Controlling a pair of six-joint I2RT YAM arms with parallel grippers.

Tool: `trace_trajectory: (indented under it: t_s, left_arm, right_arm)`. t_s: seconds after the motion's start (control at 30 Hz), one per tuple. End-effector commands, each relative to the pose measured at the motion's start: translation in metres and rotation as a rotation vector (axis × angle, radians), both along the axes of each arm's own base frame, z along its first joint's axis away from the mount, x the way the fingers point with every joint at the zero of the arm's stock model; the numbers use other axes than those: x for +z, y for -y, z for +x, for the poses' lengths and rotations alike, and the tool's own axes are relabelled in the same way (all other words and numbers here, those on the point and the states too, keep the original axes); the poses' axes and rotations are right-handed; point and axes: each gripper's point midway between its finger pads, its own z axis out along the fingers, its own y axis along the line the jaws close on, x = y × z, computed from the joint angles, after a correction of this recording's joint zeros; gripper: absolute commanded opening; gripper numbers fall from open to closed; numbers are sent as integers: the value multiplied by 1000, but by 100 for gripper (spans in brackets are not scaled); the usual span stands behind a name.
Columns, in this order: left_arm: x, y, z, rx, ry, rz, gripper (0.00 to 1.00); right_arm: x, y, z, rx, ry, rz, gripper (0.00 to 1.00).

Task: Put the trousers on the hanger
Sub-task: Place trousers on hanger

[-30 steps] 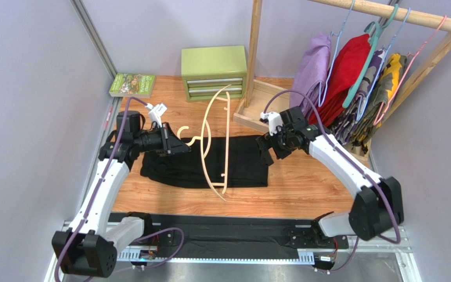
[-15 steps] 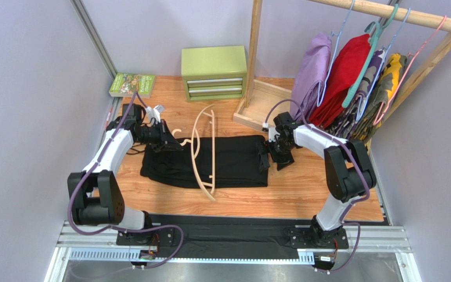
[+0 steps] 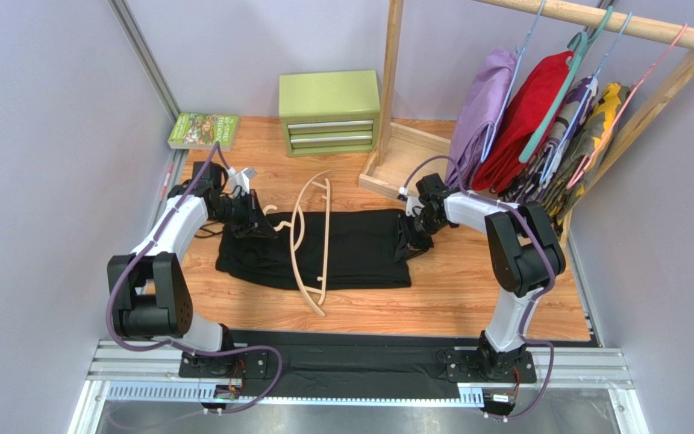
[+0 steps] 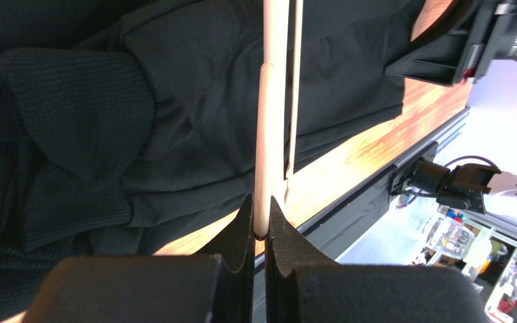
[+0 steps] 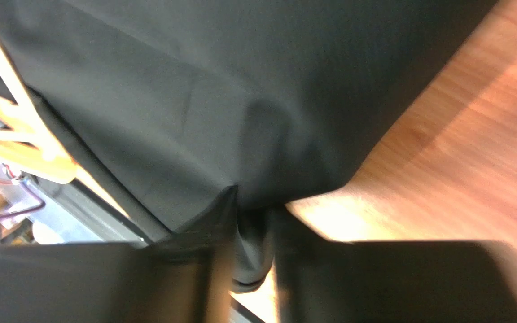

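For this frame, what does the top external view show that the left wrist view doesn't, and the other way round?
Only top external: the green drawer box, the book, and the clothes rack with hung garments. Only left wrist: a close look at the left gripper, its fingers shut on the pale wood of the hanger. Both: the hanger held up over the trousers on the wooden table.

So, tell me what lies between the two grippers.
In the top view, the black trousers stretch flat from the left gripper to the right gripper, with the wooden hanger held up over them nearer the left one.
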Motion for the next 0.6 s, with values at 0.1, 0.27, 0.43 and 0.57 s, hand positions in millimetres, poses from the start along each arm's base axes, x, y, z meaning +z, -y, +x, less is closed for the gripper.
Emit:
trace_trajectory:
  t_s: [0.1, 0.27, 0.43, 0.57]
  left_arm:
    - [31, -11, -8, 1, 149, 78, 0]
    - [30, -13, -21, -9, 116, 100, 0]
    - [1, -18, -16, 0, 35, 124, 0]
    - [-5, -12, -11, 7, 12, 83, 0]
  right_arm:
    - [3, 3, 5, -34, 60, 13, 0]
    - [39, 19, 15, -63, 156, 6, 0]
    - [65, 17, 10, -36, 173, 40, 0]
    - [98, -5, 14, -2, 196, 125, 0]
